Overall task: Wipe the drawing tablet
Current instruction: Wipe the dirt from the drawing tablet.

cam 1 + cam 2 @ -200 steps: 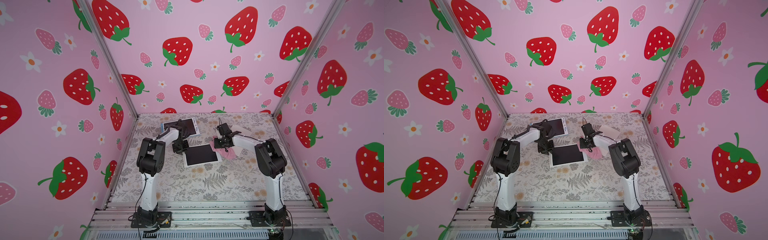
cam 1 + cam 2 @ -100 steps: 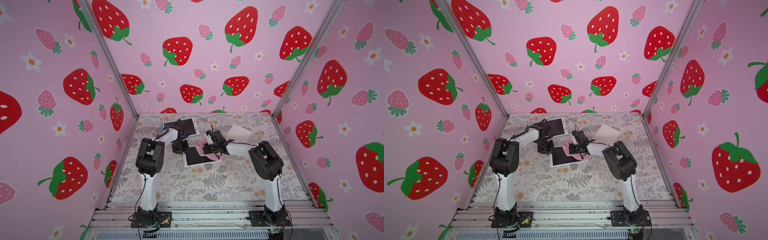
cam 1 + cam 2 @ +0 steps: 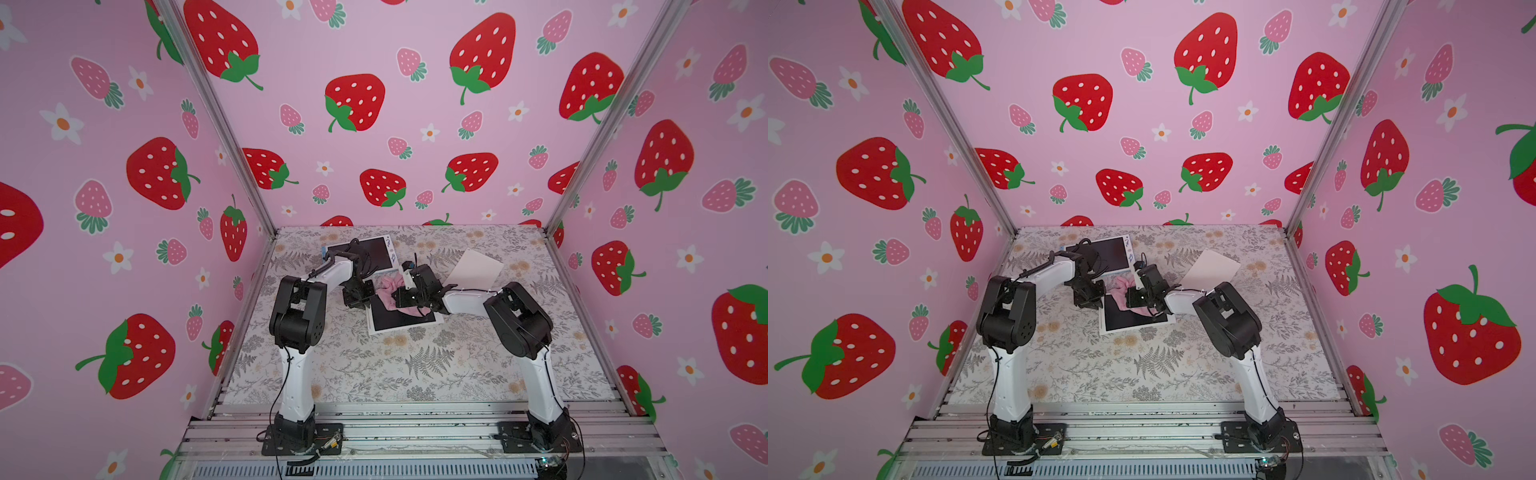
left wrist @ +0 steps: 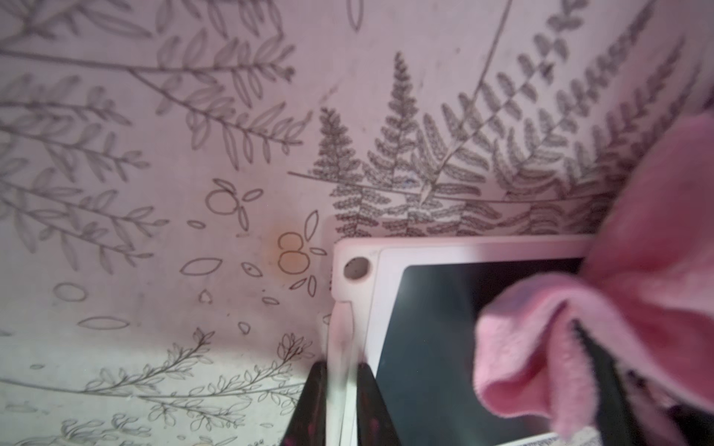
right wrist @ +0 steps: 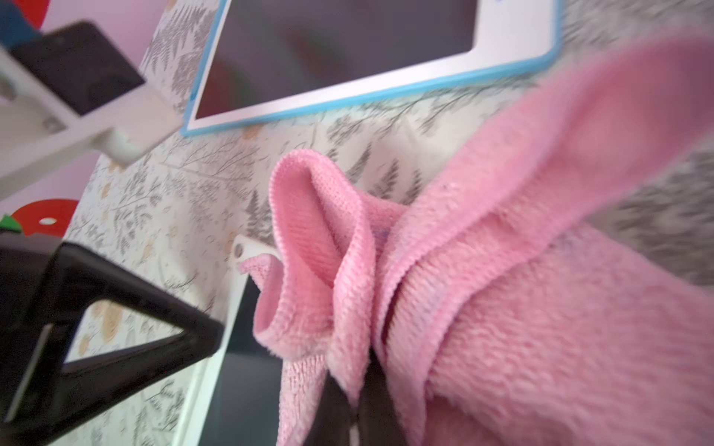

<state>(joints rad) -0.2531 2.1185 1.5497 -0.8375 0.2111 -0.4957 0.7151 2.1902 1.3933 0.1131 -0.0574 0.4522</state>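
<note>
Tablets, two: drawing tablet point(image 3: 392, 322) mid-table; blue-edged tablet point(image 3: 377, 253) behind it. Pink cloth point(image 3: 388, 291), one, lying on the drawing tablet, pinched by right gripper point(image 5: 353, 394). Left gripper point(image 4: 342, 372) clamps that tablet's edge. White sheet point(image 3: 476, 270), one.

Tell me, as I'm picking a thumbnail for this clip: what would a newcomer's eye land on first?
The strawberry-print walls around the whole cell hit first. Then the pink cloth, pinched in the right gripper and bunched on the far end of the drawing tablet in the middle of the floral table, while the left gripper clamps the tablet's edge.
</note>
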